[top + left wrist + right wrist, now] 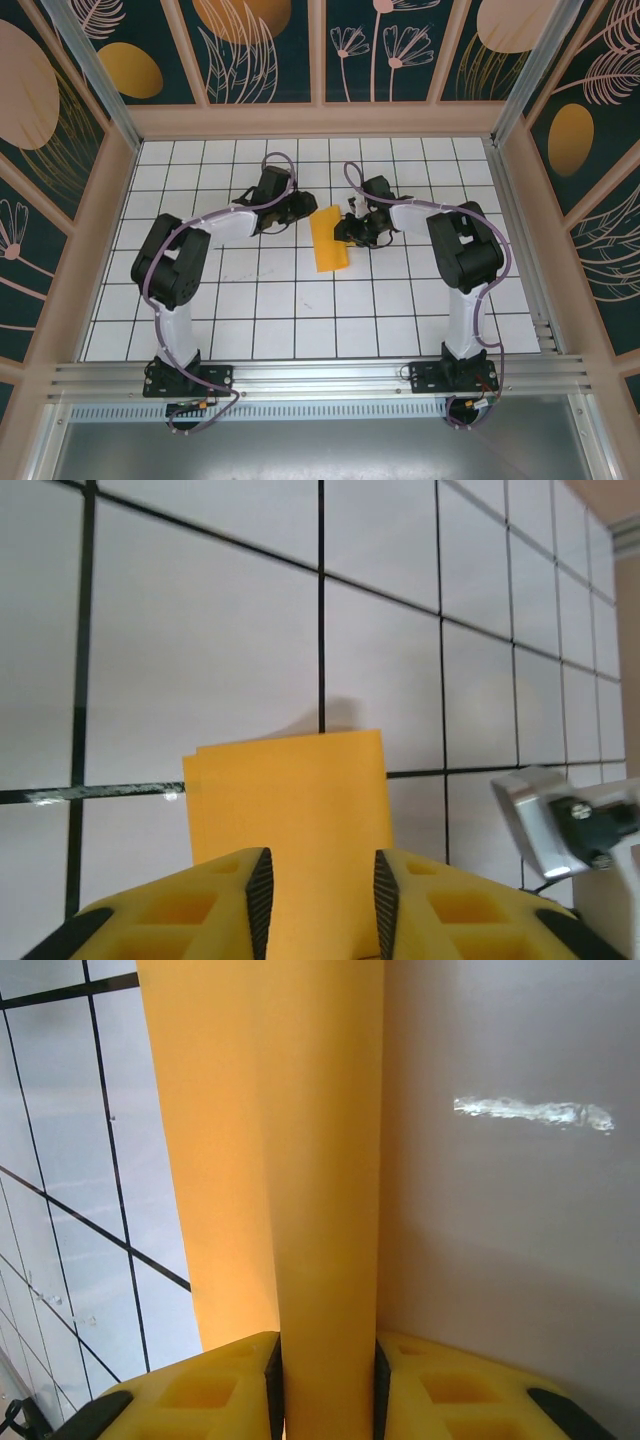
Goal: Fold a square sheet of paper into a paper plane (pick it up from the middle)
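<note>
From the 2 bases at the near edge of the white, black-gridded table, both arms reached in to its middle. There lay the square sheet of thin orange-yellow paper, already folded to a narrow, double-layered strip running from near to far. The left gripper sat at the sheet's left edge. In its wrist view the yellow fingers stood apart, and the sheet lay flat on the tiles below and beyond them, not pinched. The right gripper met the sheet's right edge. Its own fingers flanked a creased length of the sheet that filled the gap, and whether they pressed it could not be told. The sheet looked light, limp and easily crumpled, and likely to slide on the smooth tiles. A pinch would probably hold best on a doubled edge or crease near the middle, with the other gripper pressing the sheet down. A hard tug risked a tear or a crooked fold.
</note>
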`<action>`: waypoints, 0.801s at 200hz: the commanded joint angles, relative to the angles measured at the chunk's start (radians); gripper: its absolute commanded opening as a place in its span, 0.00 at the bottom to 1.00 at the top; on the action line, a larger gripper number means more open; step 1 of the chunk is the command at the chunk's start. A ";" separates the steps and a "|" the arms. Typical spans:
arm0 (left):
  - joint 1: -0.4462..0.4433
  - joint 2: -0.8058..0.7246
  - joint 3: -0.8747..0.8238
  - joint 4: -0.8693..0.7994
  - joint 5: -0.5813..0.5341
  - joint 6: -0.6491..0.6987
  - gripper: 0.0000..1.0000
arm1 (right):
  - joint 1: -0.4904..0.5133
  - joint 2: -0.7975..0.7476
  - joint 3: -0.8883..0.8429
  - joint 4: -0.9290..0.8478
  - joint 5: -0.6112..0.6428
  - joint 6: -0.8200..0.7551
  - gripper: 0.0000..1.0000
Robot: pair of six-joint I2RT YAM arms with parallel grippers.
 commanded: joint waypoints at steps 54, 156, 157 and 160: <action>0.007 -0.190 -0.229 0.037 -0.239 -0.063 0.46 | 0.001 0.027 0.003 -0.086 0.123 -0.024 0.29; 0.059 -0.271 -0.382 0.147 -0.287 -0.082 0.56 | 0.017 0.063 0.026 -0.155 0.189 -0.116 0.31; 0.059 -0.270 -0.383 0.148 -0.286 -0.081 0.56 | 0.018 0.064 0.026 -0.155 0.190 -0.115 0.31; 0.060 -0.271 -0.383 0.150 -0.283 -0.080 0.56 | 0.020 0.064 0.026 -0.155 0.192 -0.113 0.31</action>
